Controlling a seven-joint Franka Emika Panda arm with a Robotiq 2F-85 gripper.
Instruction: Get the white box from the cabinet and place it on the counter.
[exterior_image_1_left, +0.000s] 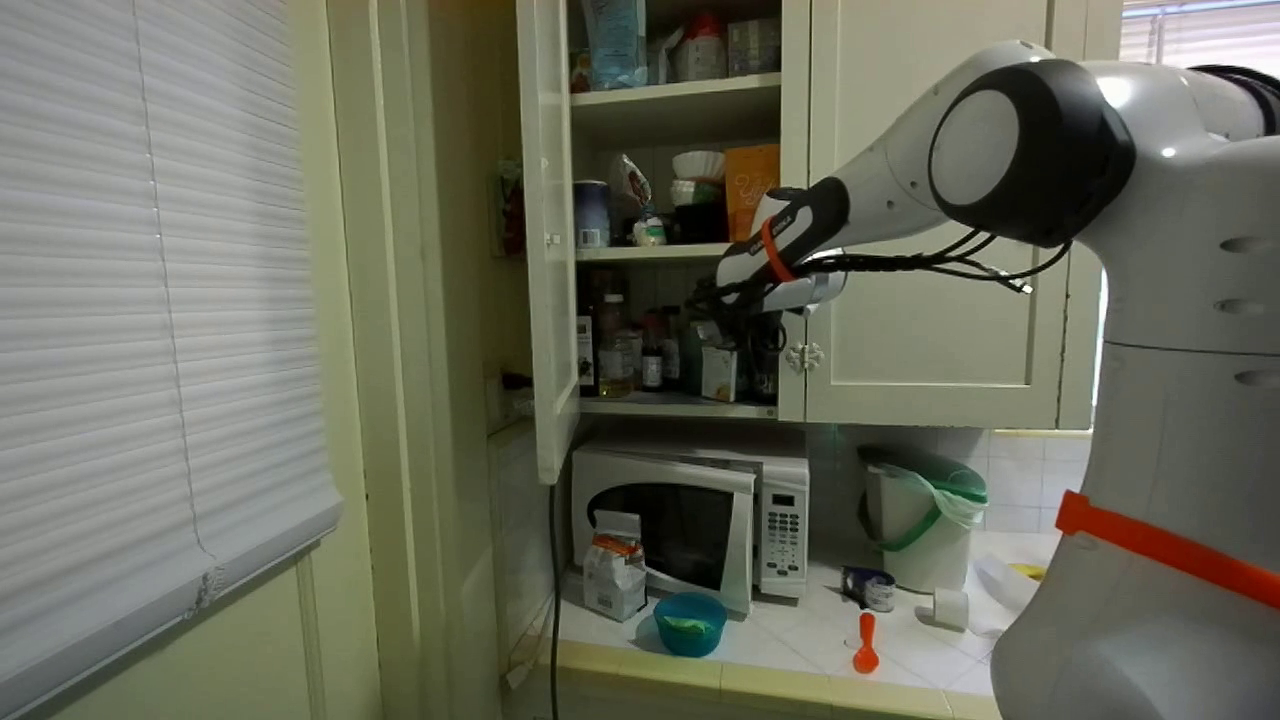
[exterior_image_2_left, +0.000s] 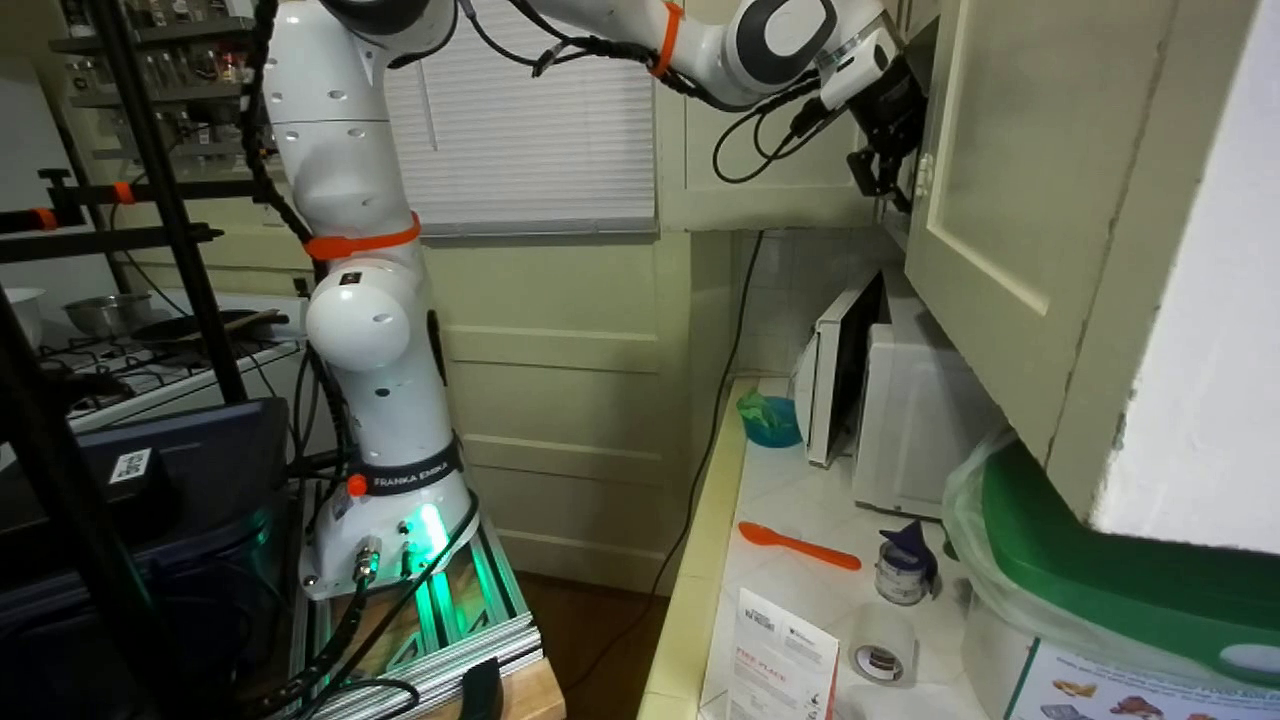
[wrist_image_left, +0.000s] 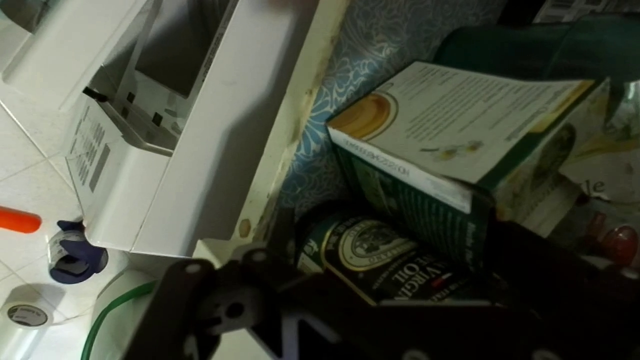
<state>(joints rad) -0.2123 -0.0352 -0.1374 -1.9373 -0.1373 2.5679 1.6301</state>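
The white box (exterior_image_1_left: 719, 373), a small whitish carton with green sides, stands on the lowest visible shelf of the cabinet (exterior_image_1_left: 675, 405). In the wrist view the white box (wrist_image_left: 455, 122) shows its printed white face and dark green side, beside a dark olive oil bottle (wrist_image_left: 380, 252). My gripper (exterior_image_1_left: 738, 328) is at the shelf, just above the box in that exterior view. In the wrist view my gripper (wrist_image_left: 395, 245) has its dark fingers apart, with the bottle and a box corner between them; the right finger is poorly lit. The counter (exterior_image_2_left: 770, 600) is below.
The open cabinet door (exterior_image_1_left: 550, 250) hangs left of the shelves. Several bottles (exterior_image_1_left: 615, 350) stand left of the box. Below are the microwave (exterior_image_1_left: 790, 525) with its door ajar, a bag (exterior_image_1_left: 615, 575), a teal bowl (exterior_image_1_left: 690, 625), an orange spoon (exterior_image_1_left: 866, 643) and a lidded bin (exterior_image_1_left: 920, 520).
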